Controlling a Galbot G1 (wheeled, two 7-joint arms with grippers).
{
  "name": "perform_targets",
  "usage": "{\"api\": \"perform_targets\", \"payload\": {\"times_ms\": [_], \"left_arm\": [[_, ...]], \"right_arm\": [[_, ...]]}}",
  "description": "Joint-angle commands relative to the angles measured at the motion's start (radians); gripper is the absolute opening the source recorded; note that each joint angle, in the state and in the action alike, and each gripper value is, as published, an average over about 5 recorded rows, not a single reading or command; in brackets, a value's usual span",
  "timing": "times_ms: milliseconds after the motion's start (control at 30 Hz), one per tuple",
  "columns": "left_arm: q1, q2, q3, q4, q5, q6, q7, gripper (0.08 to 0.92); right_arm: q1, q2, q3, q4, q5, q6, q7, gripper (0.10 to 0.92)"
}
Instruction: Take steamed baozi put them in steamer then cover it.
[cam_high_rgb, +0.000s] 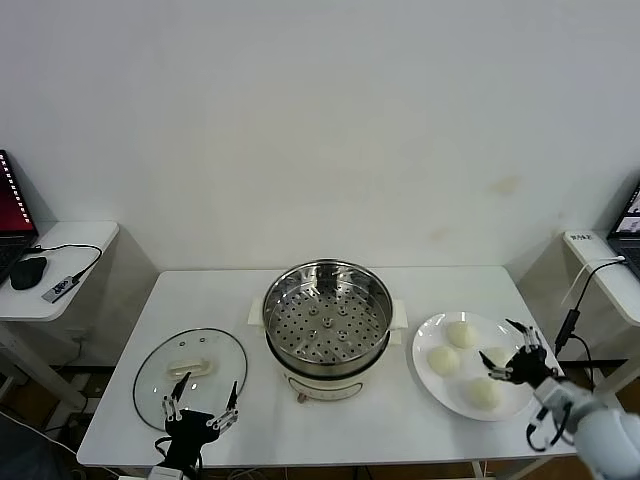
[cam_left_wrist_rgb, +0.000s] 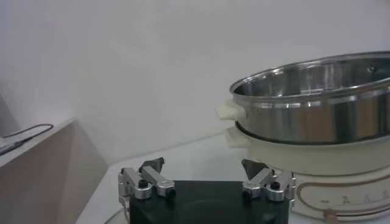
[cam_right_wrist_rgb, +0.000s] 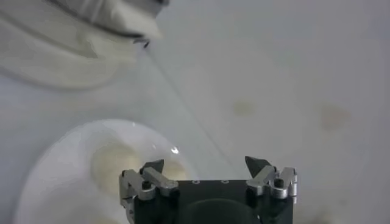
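Round shiny steel steamer (cam_high_rgb: 327, 322) centre table; clear glass cover (cam_high_rgb: 190, 378) left; four cream-white baozi (cam_high_rgb: 461, 334) on white plate (cam_high_rgb: 428, 335) right.

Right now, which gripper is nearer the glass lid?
Left. The left gripper hangs open over the glass lid's near edge; the right gripper is open above the plate of baozi.

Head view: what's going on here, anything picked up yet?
Nothing is picked up yet. Four baozi sit on the white plate, on the robot's right side of the table. The right end effector is open over the plate's outer edge, beside the buns, holding nothing. The steamer stands uncovered in the middle with its tray bare. The cover lies flat on the table to its left, and the left end effector hovers open at the cover's near edge.
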Motion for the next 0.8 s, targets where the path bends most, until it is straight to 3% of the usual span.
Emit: {"api": "perform_targets", "payload": {"times_ms": [33, 400, 800], "left_arm": [[-0.007, -0.002, 0.0, -0.001, 0.043, 0.009, 0.013, 0.823], [0.009, -0.013, -0.007, -0.009, 0.075, -0.004, 0.007, 0.823], [0.003, -0.022, -0.017, -0.008, 0.086, -0.004, 0.007, 0.823]], "right_arm": [[0.328, -0.321, -0.231, -0.21, -0.066, -0.021, -0.287, 0.823], [0.976, -0.35, -0.919, -0.507, -0.034, 0.059, -0.553, 0.823], [1.234, -0.161, -1.229, -0.707, -0.096, 0.089, -0.578, 0.823]]}}
